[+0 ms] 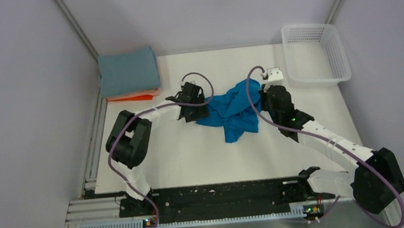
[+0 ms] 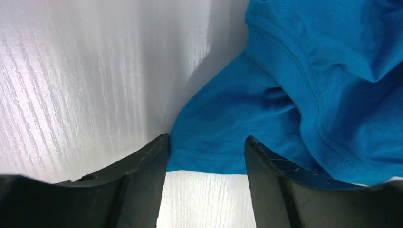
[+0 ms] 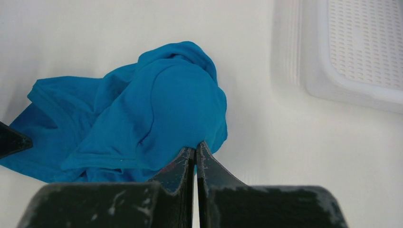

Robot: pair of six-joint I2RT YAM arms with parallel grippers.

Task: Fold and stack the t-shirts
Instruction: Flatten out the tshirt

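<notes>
As the blue t-shirt (image 1: 231,111) lay crumpled on the table (image 1: 182,160) between both arms, soft, light and limp, I rated its hems the best hold: left gripper (image 2: 206,142) open astride one hem, right gripper (image 3: 195,145) closed at another edge, catch unconfirmed.

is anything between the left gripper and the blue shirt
Nothing visible is. The left gripper has its fingers apart on either side of the blue t-shirt hem, with only bare table beside it.
</notes>
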